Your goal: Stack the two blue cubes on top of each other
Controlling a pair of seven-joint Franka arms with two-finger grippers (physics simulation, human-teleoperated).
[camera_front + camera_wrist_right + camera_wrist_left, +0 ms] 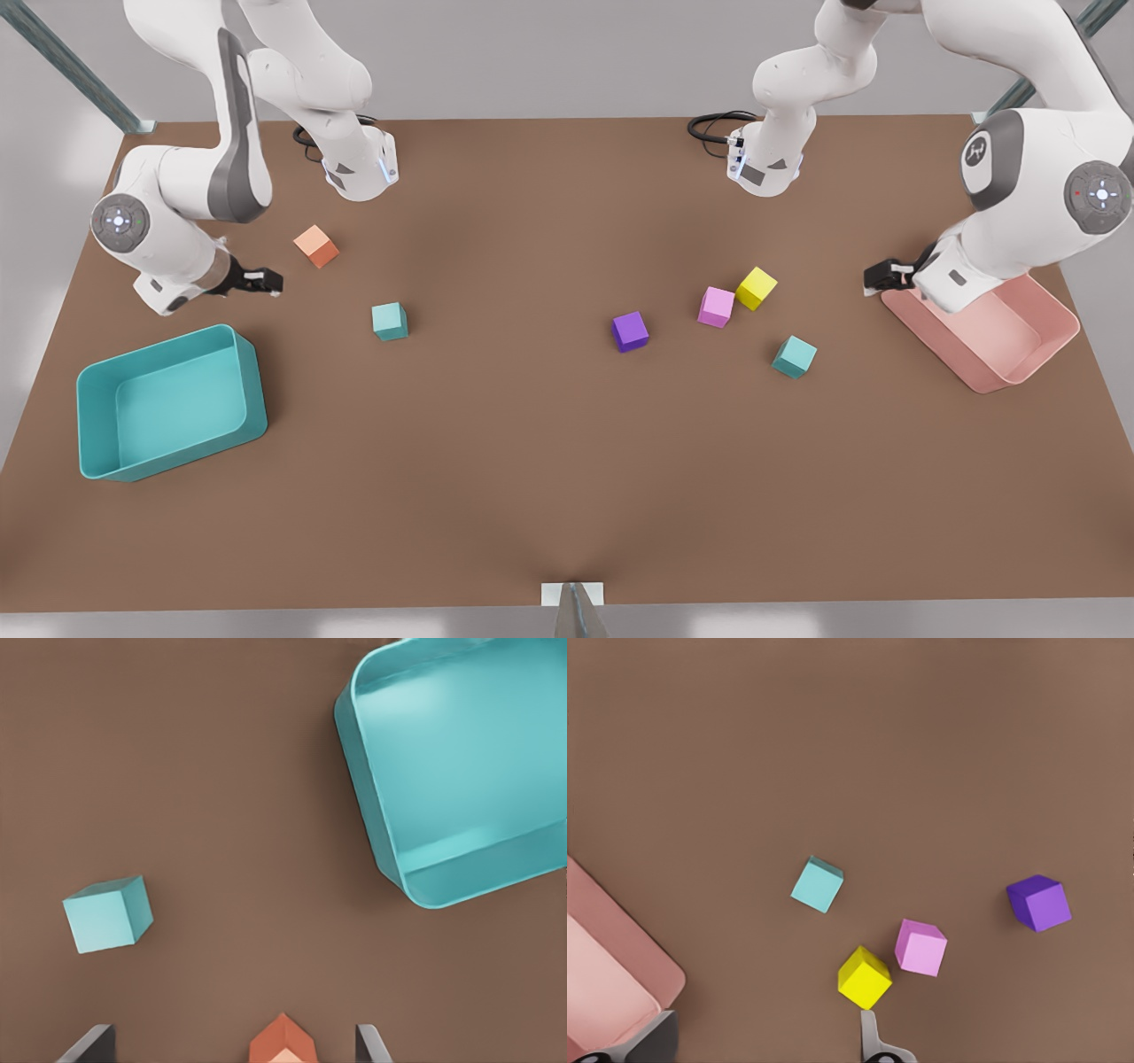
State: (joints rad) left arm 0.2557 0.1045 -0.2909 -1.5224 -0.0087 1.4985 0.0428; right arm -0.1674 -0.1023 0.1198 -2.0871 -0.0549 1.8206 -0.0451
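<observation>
One teal cube (390, 321) lies on the table at the front view's left, also seen as the teal cube (106, 914). The other teal cube (795, 356) lies at the front view's right, also seen as the teal cube (817, 884). My right gripper (261, 281) hovers at the front view's left, near the orange cube, open and holding nothing, its fingers (90, 1043) wide apart. My left gripper (881, 277) hangs open and holding nothing by the pink bin at the front view's right, with one finger (870, 1036) near the yellow cube.
A large teal bin (97, 390) stands at the front view's left and a pink bin (1050, 350) at its right. An orange cube (316, 245), a purple cube (630, 330), a pink cube (716, 307) and a yellow cube (756, 288) lie scattered on the brown table (532, 461).
</observation>
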